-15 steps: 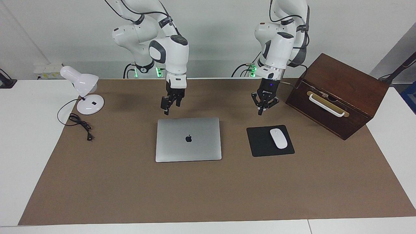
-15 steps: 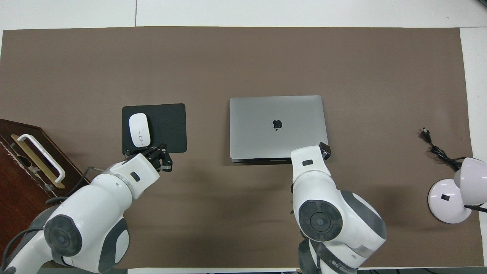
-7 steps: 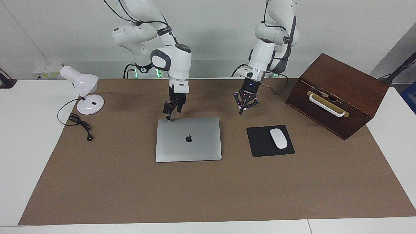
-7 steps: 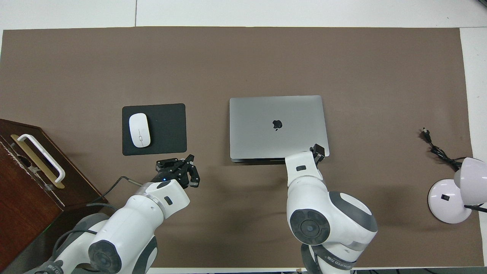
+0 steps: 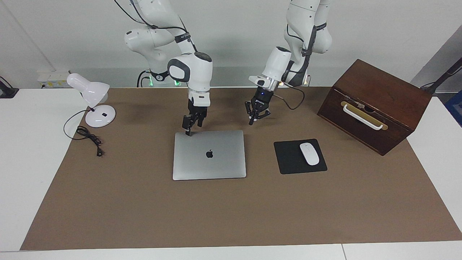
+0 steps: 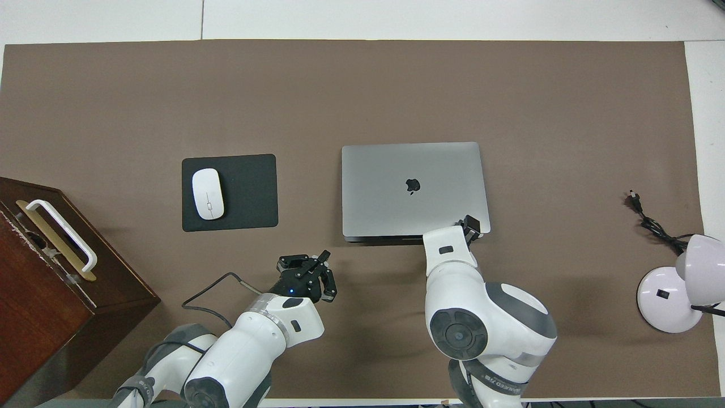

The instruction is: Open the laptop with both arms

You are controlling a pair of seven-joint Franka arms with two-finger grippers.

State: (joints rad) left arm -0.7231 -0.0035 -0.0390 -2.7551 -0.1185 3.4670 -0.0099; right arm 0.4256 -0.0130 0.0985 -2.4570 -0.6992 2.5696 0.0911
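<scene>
The laptop (image 5: pixel 209 155) is lying flat and fully closed near the middle of the brown surface (image 5: pixel 144 209), so the opening has not begun. The right gripper (image 5: pixel 187 132) is resting its tip at the lid's corner nearest the robots, toward the right arm's end; its fingers cannot be made out. The left gripper (image 5: pixel 251 121) is hovering with fingertips pinched together, holding nothing, over bare surface near the laptop's other near corner.

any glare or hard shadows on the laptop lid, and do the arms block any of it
Facing view: the laptop lid is evenly lit, no glare, only soft shadows on the brown mat. Overhead view: the right arm hides the lid's corner nearest the robots, where the right claw sits.
</scene>
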